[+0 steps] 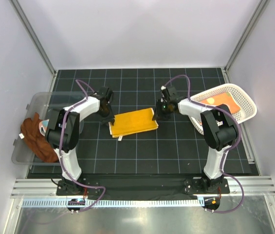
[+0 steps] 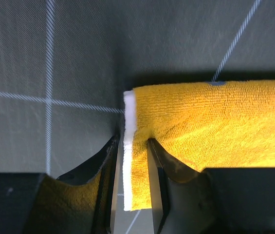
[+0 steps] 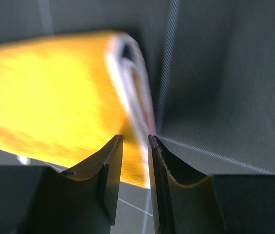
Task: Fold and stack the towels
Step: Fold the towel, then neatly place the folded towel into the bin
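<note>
While the folded yellow towel lies flat mid-mat, I see both sets of jaws slightly parted: left gripper straddling its white-hemmed edge, right gripper over its other end, neither visibly pinching it.

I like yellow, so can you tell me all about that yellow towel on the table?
The yellow towel is fuzzy orange-yellow cloth with a white edge. It lies folded into a flat rectangle, a bit slanted, mid-table on the black gridded mat. The left fingers stand open astride its white-edged corner; the right fingers, open too, hover at its other end.
</note>
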Robot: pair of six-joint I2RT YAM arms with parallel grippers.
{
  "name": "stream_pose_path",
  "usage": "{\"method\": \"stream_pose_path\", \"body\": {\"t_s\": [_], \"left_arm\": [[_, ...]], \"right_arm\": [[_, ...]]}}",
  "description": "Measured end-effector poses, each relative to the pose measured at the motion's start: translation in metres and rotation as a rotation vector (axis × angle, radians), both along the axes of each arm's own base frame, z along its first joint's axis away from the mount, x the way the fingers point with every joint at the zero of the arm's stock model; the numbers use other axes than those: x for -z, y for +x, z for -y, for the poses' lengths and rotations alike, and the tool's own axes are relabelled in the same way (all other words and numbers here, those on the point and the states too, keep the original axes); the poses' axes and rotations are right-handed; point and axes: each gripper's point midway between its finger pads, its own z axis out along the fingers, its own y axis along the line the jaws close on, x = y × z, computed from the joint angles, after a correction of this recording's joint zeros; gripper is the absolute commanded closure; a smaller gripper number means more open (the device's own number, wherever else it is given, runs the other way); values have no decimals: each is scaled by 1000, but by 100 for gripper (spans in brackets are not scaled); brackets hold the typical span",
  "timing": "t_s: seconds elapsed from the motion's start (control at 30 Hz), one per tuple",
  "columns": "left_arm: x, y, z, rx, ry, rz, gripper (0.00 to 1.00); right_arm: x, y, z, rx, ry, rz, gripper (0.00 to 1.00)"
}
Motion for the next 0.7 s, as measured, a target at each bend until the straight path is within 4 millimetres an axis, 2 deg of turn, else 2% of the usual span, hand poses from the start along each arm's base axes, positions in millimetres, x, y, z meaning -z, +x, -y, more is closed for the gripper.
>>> {"method": "stream_pose_path", "body": {"t_s": [0.07,0.17,0.3,0.4,0.57,0.63,0.7], "left_arm": [[-1,6,-4,-10,-2,14,68],[-4,16,-10,-17,8,22,66],[-16,28,-12,-14,16,52,63],[-29,25,-13,0,18,69,61],[-66,11,-7,18,-45,157,64],[-66,-3,-4,21,-84,157,69],[-54,-16,-1,18,-114,130,71]], "right_arm": [[18,-16,5,18,-2,-50,66],[16,-25,3,24,34,-37,64],[7,-42,4,18,32,-38,48],[-10,-38,3,9,33,-1,42],[-40,-10,-5,15,48,90,32],[-42,-3,-7,13,51,107,31],[-35,1,-8,9,41,106,30]]}}
